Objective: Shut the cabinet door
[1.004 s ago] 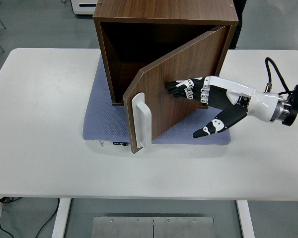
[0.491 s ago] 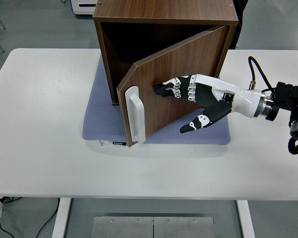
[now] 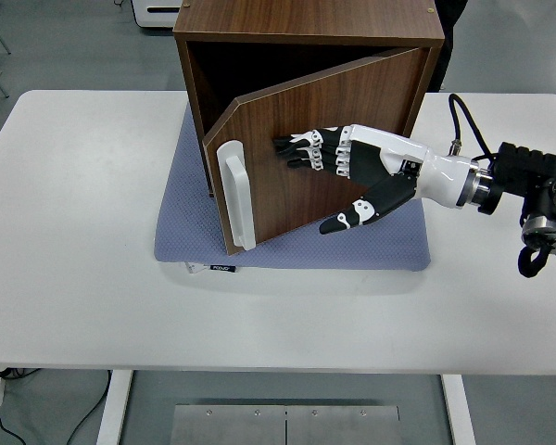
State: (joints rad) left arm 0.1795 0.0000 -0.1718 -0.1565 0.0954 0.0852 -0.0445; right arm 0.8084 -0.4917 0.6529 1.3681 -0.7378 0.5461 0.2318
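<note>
A dark wooden cabinet (image 3: 308, 23) stands on a blue-grey mat at the back middle of the table. Its door (image 3: 287, 111) hangs partly open, hinged on the right, with a white handle (image 3: 233, 195) near its free left edge. My right hand (image 3: 315, 181) comes in from the right and lies flat against the door's outer face, fingers (image 3: 301, 148) stretched out and the thumb (image 3: 352, 215) pointing down-left. The hand grips nothing. The cabinet's inside is dark and looks empty. My left arm is out of the picture.
The blue-grey mat (image 3: 190, 218) reaches past the cabinet toward me. The white table (image 3: 74, 260) spreads left and in front. A white appliance (image 3: 157, 11) shows at the top edge. My right forearm and its cable (image 3: 463, 120) lie over the table's right part.
My right hand has moved left, pushing the door. The door has swung toward the cabinet, its handle edge shifting left and back, and the gap is narrower.
</note>
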